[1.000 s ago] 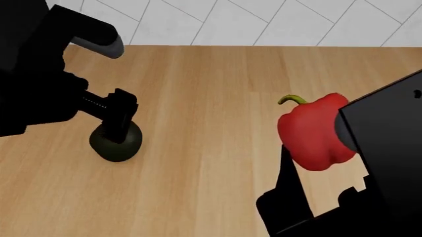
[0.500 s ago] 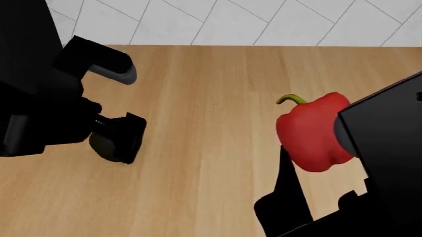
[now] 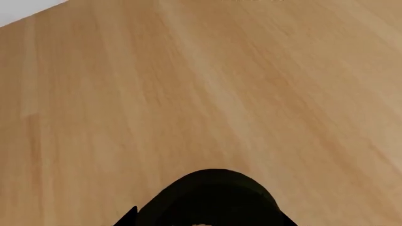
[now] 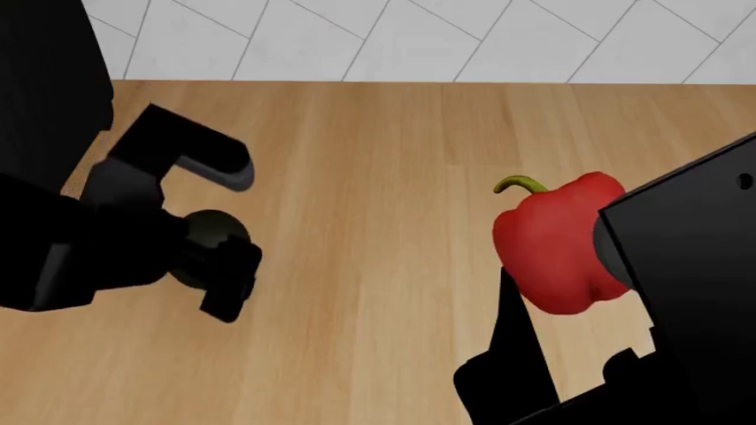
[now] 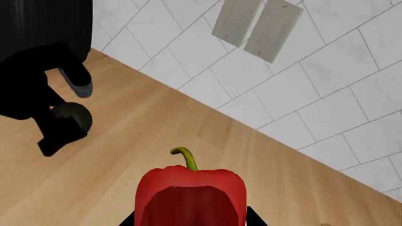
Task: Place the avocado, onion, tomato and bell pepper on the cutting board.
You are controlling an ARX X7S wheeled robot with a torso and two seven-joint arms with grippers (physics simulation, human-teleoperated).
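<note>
The dark avocado (image 4: 211,228) sits between the black fingers of my left gripper (image 4: 219,257), which is still open around it as it rests on the wood; it shows as a dark dome (image 3: 213,195) in the left wrist view and as a small ball (image 5: 73,117) in the right wrist view. My right gripper (image 4: 553,282) is shut on the red bell pepper (image 4: 546,243), whose olive stem (image 5: 185,157) points away from the jaws. The onion and the tomato are out of view. Light wood (image 4: 378,177) fills the scene, and I cannot tell whether it is the cutting board.
A white tiled wall (image 4: 449,35) rises behind the wooden surface. Two grey wall plates (image 5: 254,26) hang on it. The black arm bodies fill the left side (image 4: 48,133) and lower right corner (image 4: 697,310) of the head view.
My left gripper has come down around the avocado, which still lies on its spot. The right arm and pepper have barely moved.
</note>
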